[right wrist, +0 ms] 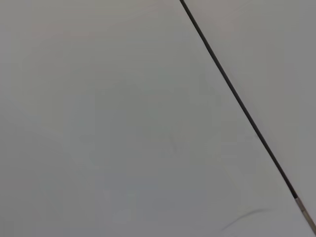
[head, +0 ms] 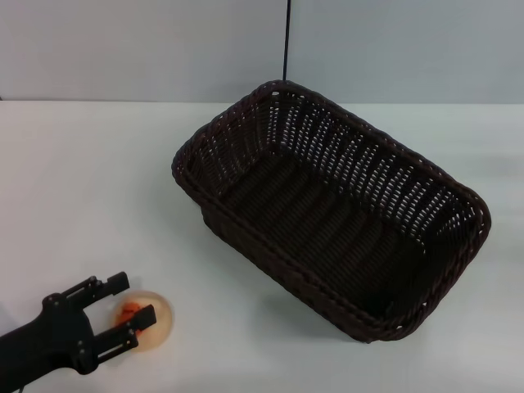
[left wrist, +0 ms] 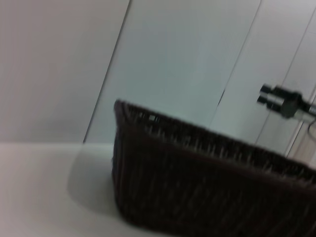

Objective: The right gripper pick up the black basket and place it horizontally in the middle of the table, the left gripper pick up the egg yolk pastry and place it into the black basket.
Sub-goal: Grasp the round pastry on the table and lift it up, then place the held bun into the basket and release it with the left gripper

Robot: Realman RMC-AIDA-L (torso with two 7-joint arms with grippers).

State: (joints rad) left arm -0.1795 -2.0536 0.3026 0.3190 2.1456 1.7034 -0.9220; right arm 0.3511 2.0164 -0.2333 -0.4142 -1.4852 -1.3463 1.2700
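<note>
The black basket [head: 332, 214] stands empty on the white table [head: 90, 180], right of centre and turned at a slant; its side also fills the left wrist view [left wrist: 207, 182]. The egg yolk pastry [head: 151, 319] lies on the table at the near left. My left gripper [head: 124, 309] is at the pastry with its fingers open, one on each side of it, not closed on it. The right gripper is out of the head view; the right wrist view shows only grey wall.
Pale grey wall panels with a dark vertical seam [head: 286, 41] stand behind the table. My right gripper [left wrist: 281, 100] shows in front of the wall in the left wrist view.
</note>
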